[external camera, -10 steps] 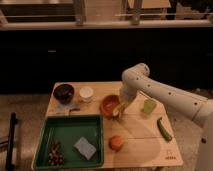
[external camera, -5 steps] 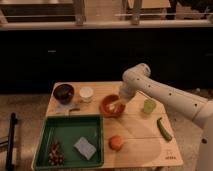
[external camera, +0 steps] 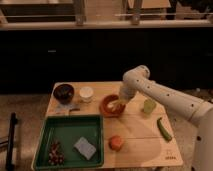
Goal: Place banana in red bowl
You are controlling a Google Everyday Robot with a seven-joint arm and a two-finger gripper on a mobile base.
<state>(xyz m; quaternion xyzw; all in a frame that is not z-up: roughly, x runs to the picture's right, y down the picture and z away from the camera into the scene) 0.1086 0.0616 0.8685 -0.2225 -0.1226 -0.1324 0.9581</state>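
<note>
- Camera view: a light wooden desk (external camera: 135,132) stands in front of a dark cabinet wall.
- The white arm (external camera: 165,97) enters from the right edge and bends down at its elbow toward the middle of the desk.
- The pincer (external camera: 118,104) is lowered over the red bowl (external camera: 111,106), at or just inside its rim.
- The spread of the pincer cannot be told, since its tip merges with the bowl's contents.
- The banana (external camera: 115,106) shows as a pale-yellow patch inside the red bowl, directly at the pincer tip. Whether it is gripped or lying free cannot be told.
- The red bowl sits near the desk centre, just right of a white cup (external camera: 86,94).
- A dark bowl (external camera: 63,93) stands at the rear left corner, beside the white cup.
- A pale green cup (external camera: 149,106) stands just right of the red bowl, apart from it.
- A dark green vegetable (external camera: 163,128) lies near the right edge.
- An orange fruit (external camera: 116,143) sits at the front, just beside a green tray (external camera: 67,122).
- The green tray holds a grey-blue sponge (external camera: 85,148) and small dark items (external camera: 55,154).
</note>
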